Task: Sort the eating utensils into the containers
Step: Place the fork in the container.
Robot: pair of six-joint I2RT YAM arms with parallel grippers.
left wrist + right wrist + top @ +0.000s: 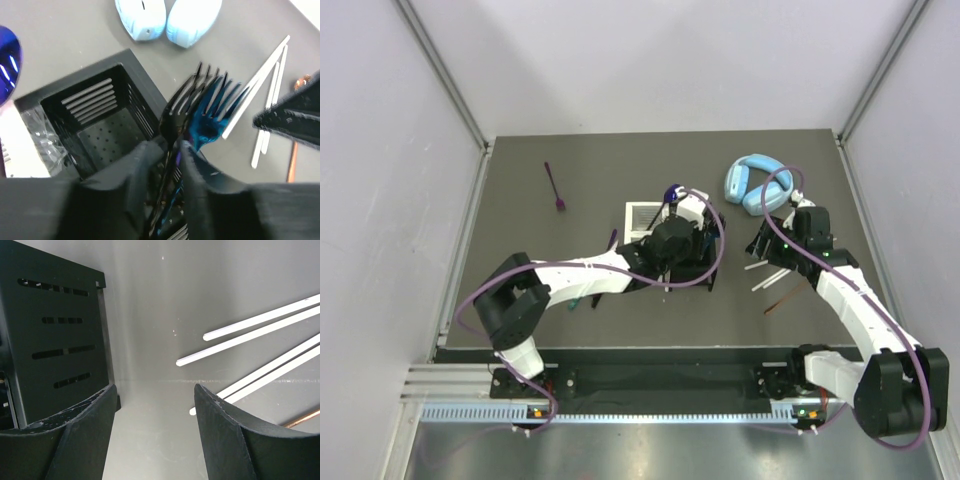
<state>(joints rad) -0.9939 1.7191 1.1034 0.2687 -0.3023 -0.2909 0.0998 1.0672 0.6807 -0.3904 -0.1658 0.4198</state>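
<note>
My left gripper (172,155) hangs over the near compartment of the black container (85,100). Its fingers stand narrowly apart, and the handles of a dark fork (172,120) and a blue fork (210,112) run down between them into that compartment. A blue spoon (672,190) stands in the white container (642,215). My right gripper (154,387) is open and empty, low over the table beside the black container's slotted wall (55,340). White sticks (260,322) and a brown stick (305,417) lie to its right. A purple utensil (555,188) lies at the far left.
Light-blue headphones (760,183) lie behind the right gripper. A green-handled knife (576,300) pokes out from under the left arm. The left arm stretches across the table's middle, and grey walls close in both sides.
</note>
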